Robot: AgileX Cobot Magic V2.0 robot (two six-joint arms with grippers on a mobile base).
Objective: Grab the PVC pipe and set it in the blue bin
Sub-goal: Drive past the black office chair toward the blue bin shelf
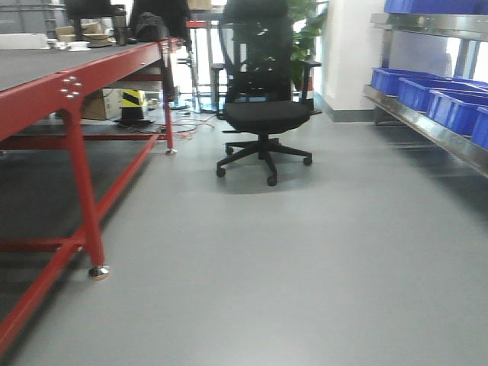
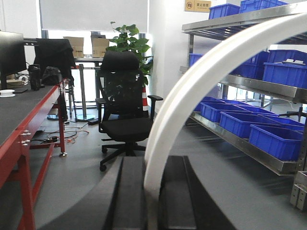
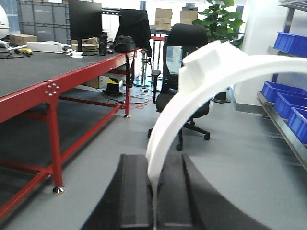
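OPERATOR: Left gripper, fingers closed, pinches the curved white PVC pipe; I see it arching up above them. Right gripper pinches pipe likewise.
DESK: Bins?
OPERATOR: Blue bins sit on the steel shelf, close together.

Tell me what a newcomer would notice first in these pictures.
A white curved pipe arcs up out of the left tool, filling its wrist view; the right tool pinches a similar white arc. In the front view a black office chair stands alone on the grey floor, between a red-framed table on the left and blue bins shelved on the right.
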